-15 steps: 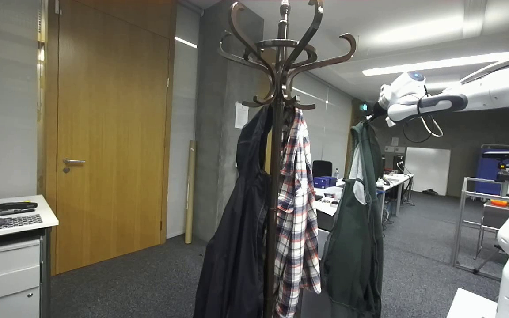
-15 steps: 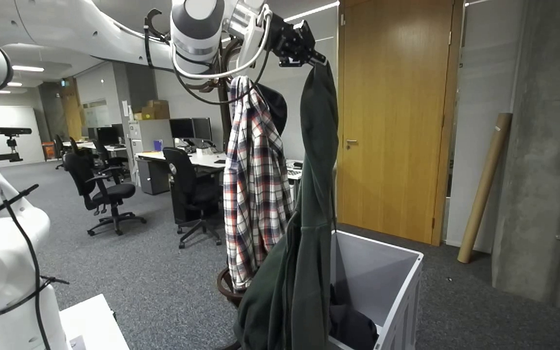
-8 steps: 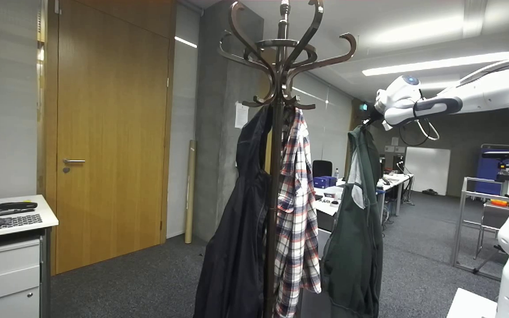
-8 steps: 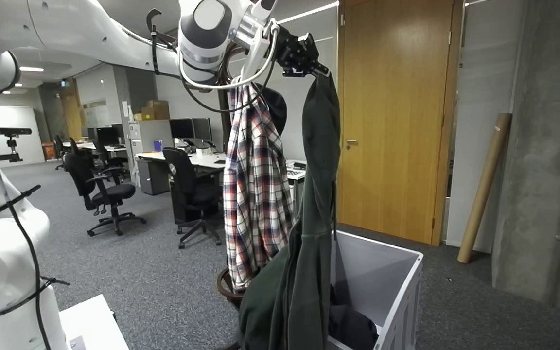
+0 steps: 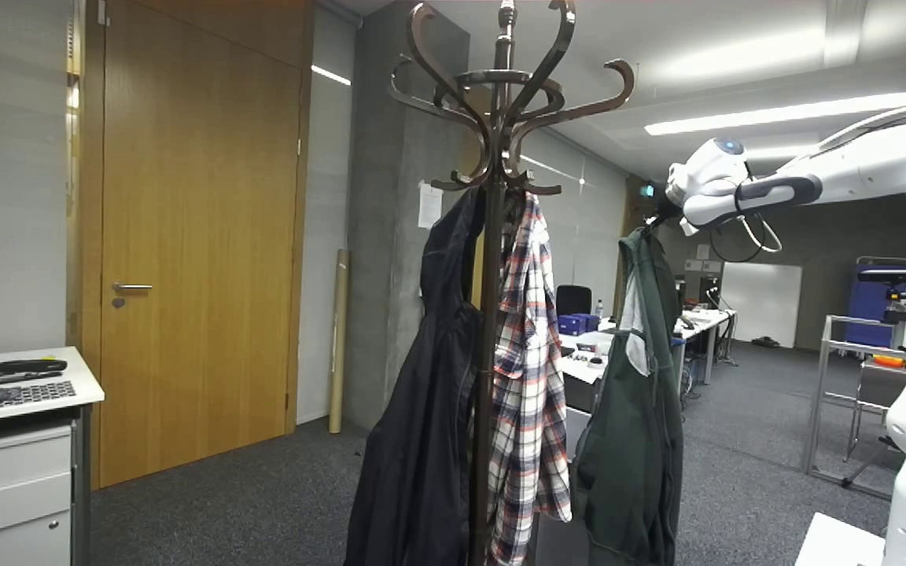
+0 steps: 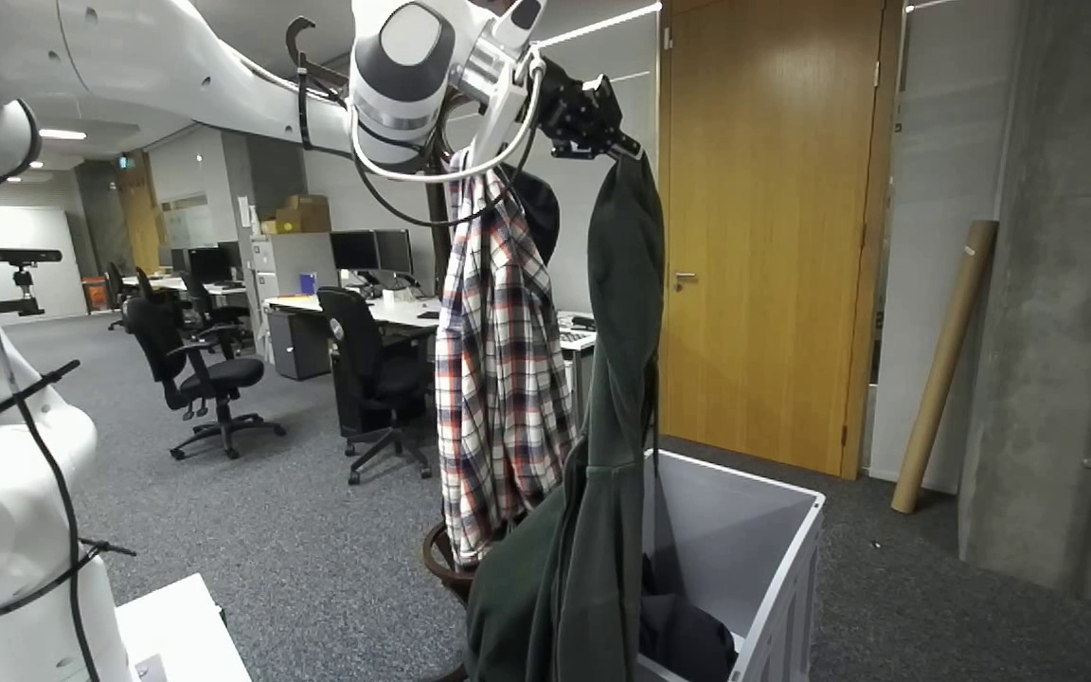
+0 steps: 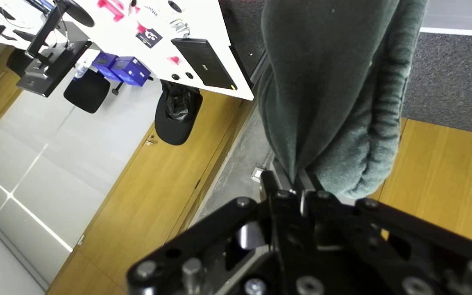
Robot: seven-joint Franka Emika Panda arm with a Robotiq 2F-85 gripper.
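My gripper is shut on the upper end of a dark green hoodie, which narrows to a pinch between the fingertips. In both exterior views the hoodie hangs straight down from the raised gripper; its lower end runs out of the picture. Left of it hangs a plaid shirt on a dark wooden coat rack. A black jacket is on the rack too. The hoodie hangs in front of a grey crate and hides part of it; dark cloth lies inside the crate.
A black cap hangs near the shirt. A white desk with a laptop and blue boxes stands behind. Office chairs, a wooden door and a leaning cardboard tube are farther off.
The gripper has come down a little with the hoodie, shifting right in the view with the crate and left in the view with the rack. Shirt, rack and crate stay put.
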